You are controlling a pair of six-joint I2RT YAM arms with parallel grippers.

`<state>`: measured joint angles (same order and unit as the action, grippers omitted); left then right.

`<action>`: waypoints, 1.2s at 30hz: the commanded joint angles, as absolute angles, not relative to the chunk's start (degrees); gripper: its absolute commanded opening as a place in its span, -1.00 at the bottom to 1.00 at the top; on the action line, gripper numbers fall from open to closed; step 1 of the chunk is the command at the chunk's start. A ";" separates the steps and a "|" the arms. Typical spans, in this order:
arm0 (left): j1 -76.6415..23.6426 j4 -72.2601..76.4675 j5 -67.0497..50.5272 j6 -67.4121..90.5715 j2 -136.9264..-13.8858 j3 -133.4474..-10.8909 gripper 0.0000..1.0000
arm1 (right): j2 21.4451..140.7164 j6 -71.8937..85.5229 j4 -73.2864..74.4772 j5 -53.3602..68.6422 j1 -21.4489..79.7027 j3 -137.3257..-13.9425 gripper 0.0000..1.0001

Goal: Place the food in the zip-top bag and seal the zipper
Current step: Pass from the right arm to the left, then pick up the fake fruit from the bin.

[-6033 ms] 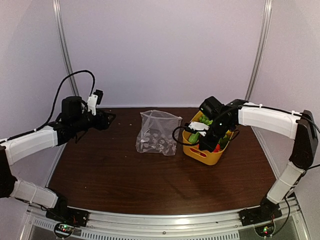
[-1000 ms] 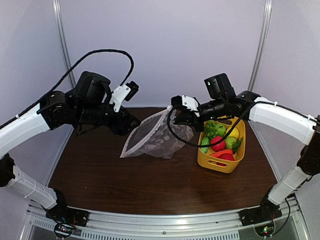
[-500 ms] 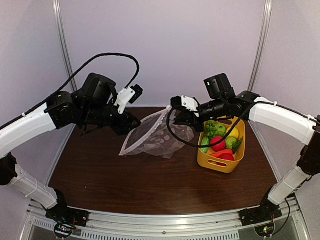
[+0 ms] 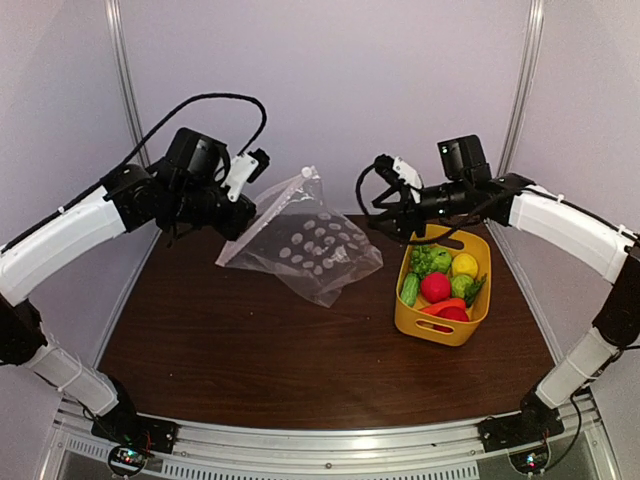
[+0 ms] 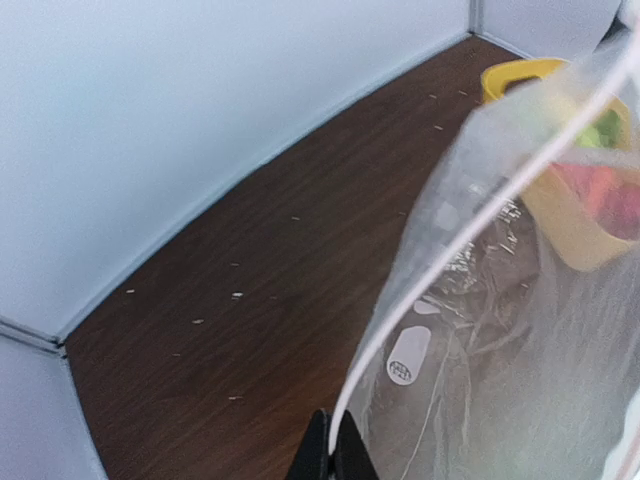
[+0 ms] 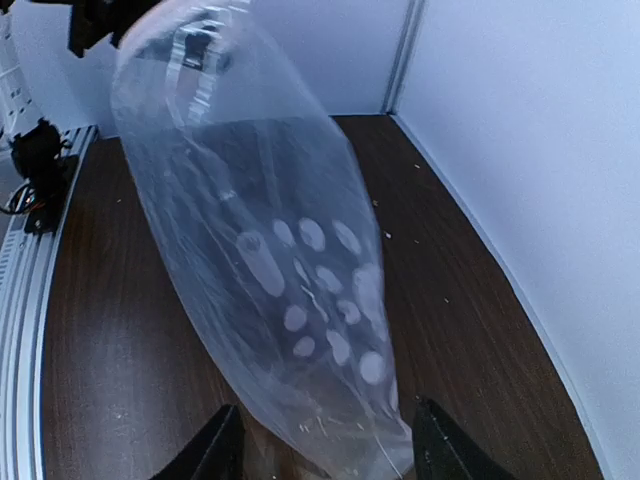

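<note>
From the top camera, I judge the task barely begun. All the food (image 4: 436, 286) sits in the basket (image 4: 432, 326) near the table's (image 4: 250, 345) right edge. The bag (image 4: 305, 245) looks empty; it hangs above the far middle of the table. The left claw (image 4: 243, 215) is at its left rim. The right claw (image 4: 392, 222) is just beside its right edge. Filling and sealing are both left.

My left wrist camera shows what the top view can't: the left claw (image 5: 330, 447) is pinched together on the zipper (image 5: 440, 258) at the bag's (image 5: 500, 390) rim. The basket (image 5: 515, 70) shows beyond.

My right wrist camera shows the right claw (image 6: 330, 445) with its fingers (image 6: 225, 445) spread apart. The bag's (image 6: 280, 250) end lies loose between them, so I'd say it isn't gripped. I can't tell whether the mouth is open.
</note>
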<state>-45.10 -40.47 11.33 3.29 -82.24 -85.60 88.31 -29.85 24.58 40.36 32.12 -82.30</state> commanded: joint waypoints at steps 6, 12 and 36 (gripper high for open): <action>-42.63 -41.99 10.14 -3.15 -81.33 -89.85 -1.00 | 92.45 -22.21 33.78 23.64 17.40 -85.96 0.37; -42.88 -31.78 -6.81 5.05 -87.66 -80.70 -1.00 | 95.16 -20.26 37.71 11.09 17.40 -82.13 0.53; -42.89 -10.91 -13.35 16.32 -91.53 -72.96 -1.00 | 104.42 -18.37 41.24 5.95 17.40 -72.42 0.71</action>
<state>-42.81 -15.59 -11.40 13.69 -91.53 -73.97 102.19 -19.16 41.50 5.96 17.32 -73.32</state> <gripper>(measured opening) 0.007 0.882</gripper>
